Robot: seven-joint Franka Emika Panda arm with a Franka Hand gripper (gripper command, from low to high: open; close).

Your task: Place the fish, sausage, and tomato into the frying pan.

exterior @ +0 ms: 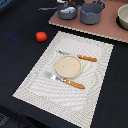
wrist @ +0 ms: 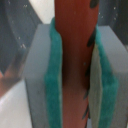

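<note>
The frying pan [exterior: 66, 11] is just below the top edge, a white and blue toy fish showing in it

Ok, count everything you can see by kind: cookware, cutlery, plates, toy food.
Cookware: 3 (dark grey round frying pan, deeper grey pot, cut-off pale vessel)
Cutlery: 2 (orange-handled knife, orange-handled fork)
Plates: 1 (round tan plate)
Toy food: 3 (round red tomato, reddish-brown rod-shaped sausage in the claw, white and blue fish in the pan)
Total: 9

Tool [wrist: 74, 75] — blocky grey fingers [wrist: 37, 80] lined with teal-green foam pads [wrist: 54, 85].
</note>
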